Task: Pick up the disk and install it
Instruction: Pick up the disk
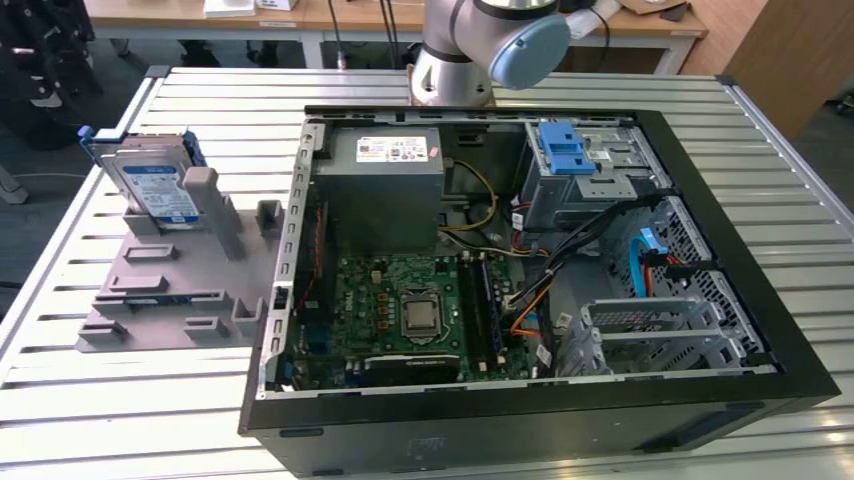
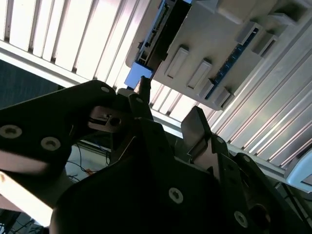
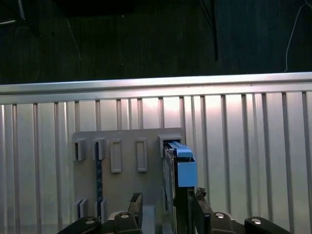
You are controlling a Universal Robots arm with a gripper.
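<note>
The disk stands on edge in a grey holder block on the slatted table, at the exterior view's left. It is a silver drive with a white-and-blue label and a blue carrier frame. In the first wrist view the disk sits on edge in the holder block, and my gripper hangs over it, apart from it. Its two dark fingertips are spread, one to each side of the disk's line. In the second wrist view the gripper is open with nothing held, and the disk lies beyond it.
An open computer case fills the middle and the exterior view's right. It holds a grey power-supply box, a green motherboard, a grey cage with a blue latch and a metal bay. The arm's base stands behind it.
</note>
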